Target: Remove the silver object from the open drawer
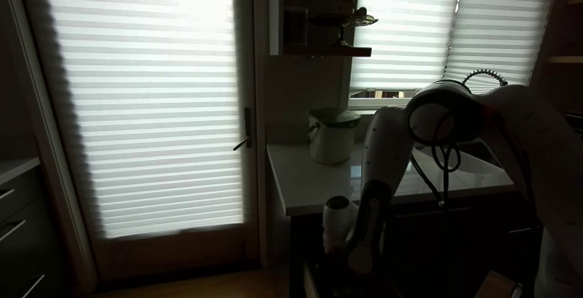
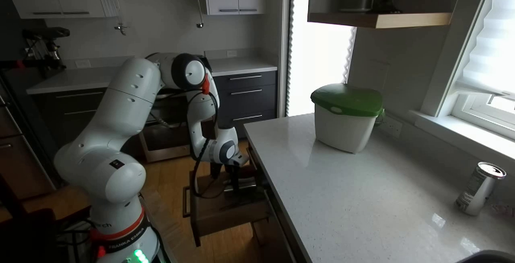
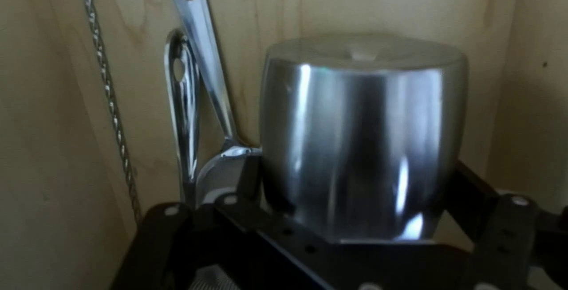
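A: how's the silver object (image 3: 364,139) look?
B: shiny, bulgy drum in the drawer (image 2: 225,216), about as long as wide. Axis runs up-down in the wrist view, dimpled end topmost.
A: gripped?
B: can't tell tbh, gripper (image 3: 357,170) straddles it, spread wide.

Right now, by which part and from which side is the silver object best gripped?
Grip the silver object across its rounded wall, probably from above, where the drawer is open: no handle shows, and its width fits between the fingers.
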Robot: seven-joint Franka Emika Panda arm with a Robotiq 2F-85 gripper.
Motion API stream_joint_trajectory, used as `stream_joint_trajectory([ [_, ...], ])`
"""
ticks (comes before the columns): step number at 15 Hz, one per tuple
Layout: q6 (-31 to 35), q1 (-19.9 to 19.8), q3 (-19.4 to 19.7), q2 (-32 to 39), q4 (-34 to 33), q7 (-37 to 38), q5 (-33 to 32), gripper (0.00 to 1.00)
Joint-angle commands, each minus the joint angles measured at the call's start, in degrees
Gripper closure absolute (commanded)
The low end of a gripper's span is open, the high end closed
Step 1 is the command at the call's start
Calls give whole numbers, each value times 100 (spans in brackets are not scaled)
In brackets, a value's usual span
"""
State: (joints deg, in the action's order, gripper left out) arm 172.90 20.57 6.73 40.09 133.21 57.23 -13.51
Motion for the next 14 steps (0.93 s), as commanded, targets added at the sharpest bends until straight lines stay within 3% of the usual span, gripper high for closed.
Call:
stream_joint_trajectory([
  [1,221,200,160,209,-67,-524,580,0],
  [2,220,185,139,209,-58,-661,706,24],
  [4,208,153,88,174,-32,-912,946,29],
  [14,-158,120,-195,-557,614,-1851,1598,29],
])
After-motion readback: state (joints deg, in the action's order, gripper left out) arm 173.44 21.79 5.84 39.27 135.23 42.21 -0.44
